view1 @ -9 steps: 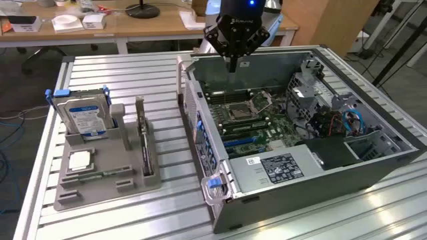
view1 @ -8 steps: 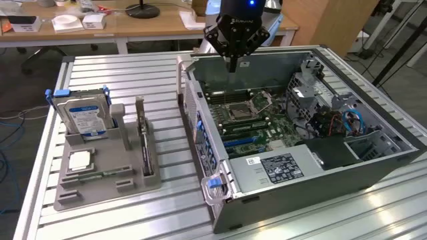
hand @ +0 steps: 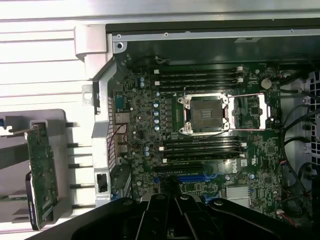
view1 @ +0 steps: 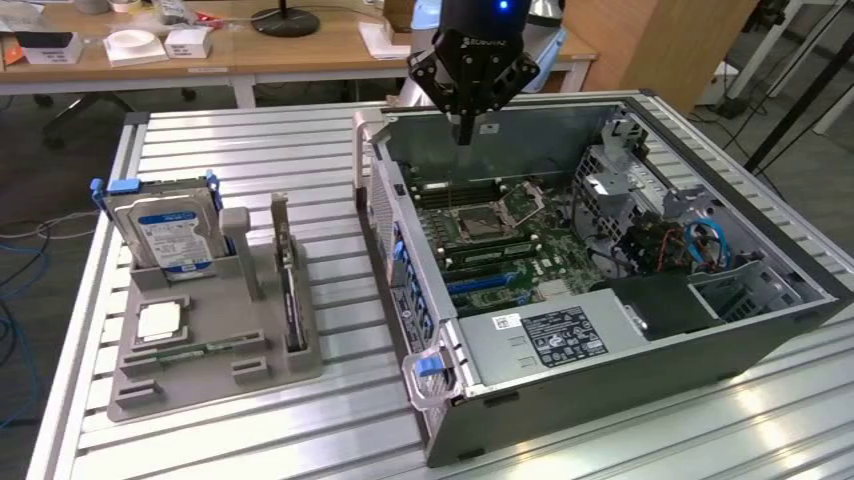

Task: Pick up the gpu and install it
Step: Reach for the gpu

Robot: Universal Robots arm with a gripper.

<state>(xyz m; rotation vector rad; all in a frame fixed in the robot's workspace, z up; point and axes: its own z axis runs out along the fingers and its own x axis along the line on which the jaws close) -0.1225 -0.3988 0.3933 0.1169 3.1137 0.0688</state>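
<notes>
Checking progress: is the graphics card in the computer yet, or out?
Out. The graphics card stands on edge in the grey holder beside the computer; the end effector hangs above the computer.

Premises: robotics laboratory or workshop. Evidence: a slatted aluminium surface (view1: pixel 240 150) carries an opened computer case (view1: pixel 667 370) and a grey parts fixture (view1: pixel 200 385). Cluttered wooden desks (view1: pixel 334 50) stand at the far side. Loose cables (view1: pixel 16 262) lie on the floor at the exterior view's left.
</notes>
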